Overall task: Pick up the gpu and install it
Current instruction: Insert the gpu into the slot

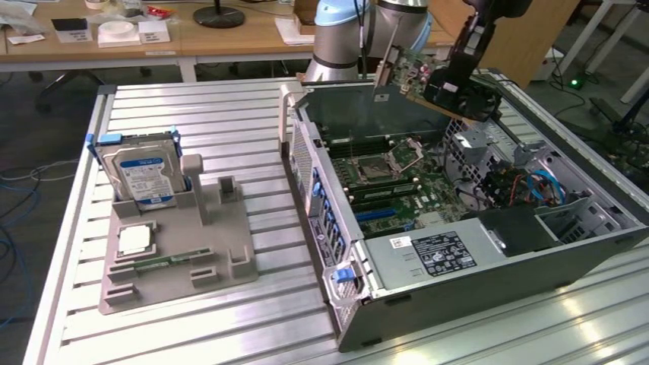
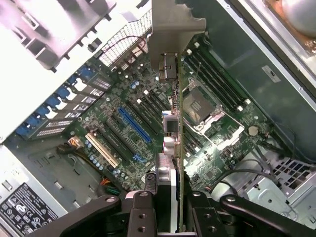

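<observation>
The gpu is a thin green-brown card with a silvery bracket at one end. It hangs tilted above the far side of the open computer case. My gripper is shut on it near its middle. In the wrist view the gpu runs edge-on away from my gripper, and its bracket is at the far end. Below it lies the motherboard, with a long blue slot and black slots beside it. The card touches nothing in the case.
A grey holder on the slatted table at the exterior view's left carries an upright hard drive and a small square processor chip. Inside the case are the processor socket, cables and a power supply.
</observation>
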`<state>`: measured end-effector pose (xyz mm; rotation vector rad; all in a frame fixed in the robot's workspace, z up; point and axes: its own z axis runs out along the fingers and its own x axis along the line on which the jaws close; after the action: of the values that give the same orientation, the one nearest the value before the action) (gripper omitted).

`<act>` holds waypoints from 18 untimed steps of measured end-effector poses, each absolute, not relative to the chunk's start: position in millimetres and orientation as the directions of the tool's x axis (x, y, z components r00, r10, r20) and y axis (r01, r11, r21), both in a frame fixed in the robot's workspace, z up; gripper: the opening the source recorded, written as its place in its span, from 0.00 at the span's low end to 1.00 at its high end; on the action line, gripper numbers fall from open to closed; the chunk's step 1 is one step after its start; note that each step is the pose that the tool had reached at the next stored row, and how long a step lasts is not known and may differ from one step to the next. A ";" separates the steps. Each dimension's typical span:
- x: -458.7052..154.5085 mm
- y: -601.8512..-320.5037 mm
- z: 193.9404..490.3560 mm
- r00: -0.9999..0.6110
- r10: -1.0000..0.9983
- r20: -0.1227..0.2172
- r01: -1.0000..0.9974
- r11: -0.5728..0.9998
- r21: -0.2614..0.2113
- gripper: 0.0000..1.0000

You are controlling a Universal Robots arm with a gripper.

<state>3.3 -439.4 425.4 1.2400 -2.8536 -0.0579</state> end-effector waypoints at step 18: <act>3.3 -439.4 425.4 -0.567 -0.824 0.012 -0.823 0.566 0.046 0.28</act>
<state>3.3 -439.4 425.4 1.4468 -2.7517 -0.0542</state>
